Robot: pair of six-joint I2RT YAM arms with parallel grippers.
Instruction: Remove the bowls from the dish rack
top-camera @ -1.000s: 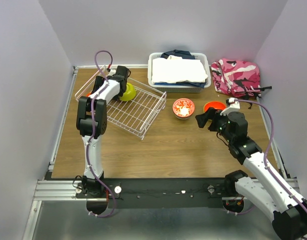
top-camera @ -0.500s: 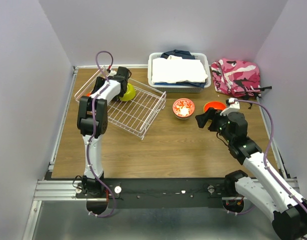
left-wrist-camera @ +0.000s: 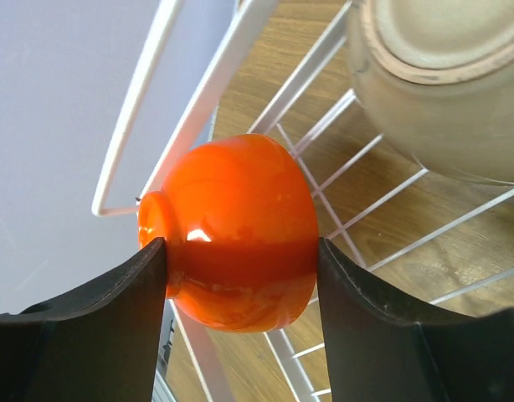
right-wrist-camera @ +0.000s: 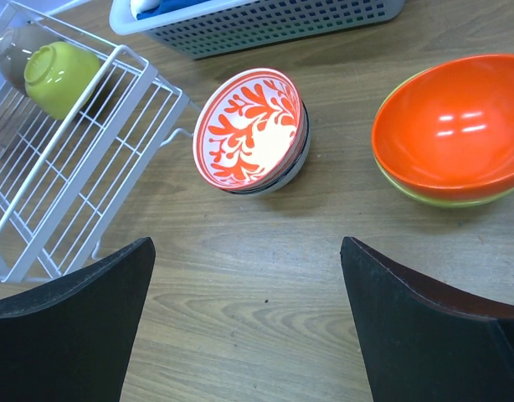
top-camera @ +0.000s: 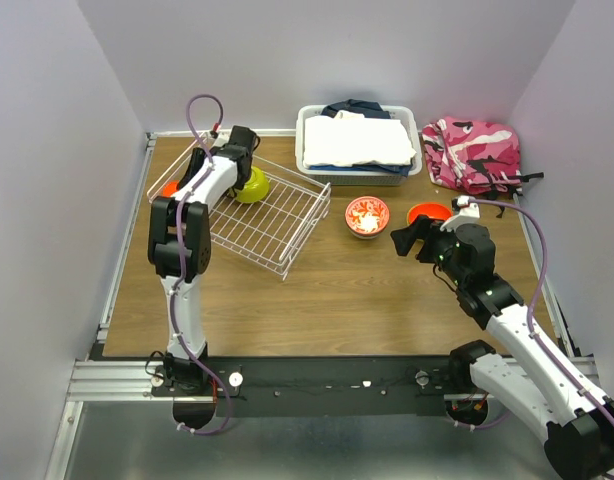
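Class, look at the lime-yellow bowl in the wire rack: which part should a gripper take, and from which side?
Probably from above: the lime-yellow bowl lies tipped in the dish rack, rounded outside up, wire sides fencing it. Set the fingers across its outer wall.

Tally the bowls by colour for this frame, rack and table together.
Orange: 2 (rack orange bowl, table orange bowl)
Lime: 2 (rack lime bowl, stacked lime bowl)
Taupe: 1 (taupe bowl)
Red-patterned: 1 (patterned bowl)
Pale grey: 1 (grey bowl, under it, mostly hidden)
Total: 7
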